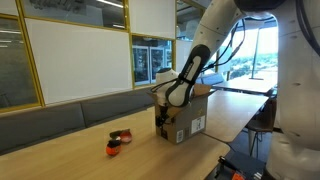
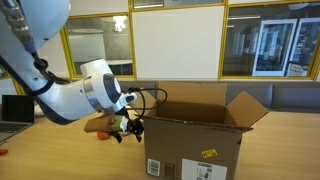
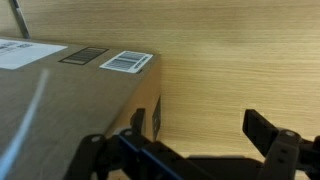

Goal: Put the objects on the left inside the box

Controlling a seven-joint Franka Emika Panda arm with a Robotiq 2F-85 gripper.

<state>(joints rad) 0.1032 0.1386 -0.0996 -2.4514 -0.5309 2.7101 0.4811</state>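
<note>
Released and spread wide at the jaws, with nothing grasped. In the wrist view, shows two black fingers [image 3: 268, 138] low in the picture and well apart, one in front of the brown cardboard shipping box [image 3: 60, 110], the other over the bare light wooden table [image 3: 230, 70]. Puts an edge of the box roughly between the jaws; cannot tell whether touching or just clear. Shows white printed labels [image 3: 125, 62] on the box's face near the top of that view.

In both exterior views, places the jaws low, close against an outer side of the box and not inside it, at the end of the white robot arm [image 2: 70, 100]. Has the box [image 1: 190, 118] standing upright on the table [image 1: 60, 150], with top flaps [image 2: 245, 108] open and raised and a white barcode label [image 2: 160, 168] low on one side.

In an exterior view, finds the small orange-red rounded piece [image 1: 113, 151] lying on the table, outside the box and well apart from the jaws. Sets the small red-and-black piece [image 1: 122, 135] just beside it, slightly nearer the box, also on the table and clear of the jaws.
</note>
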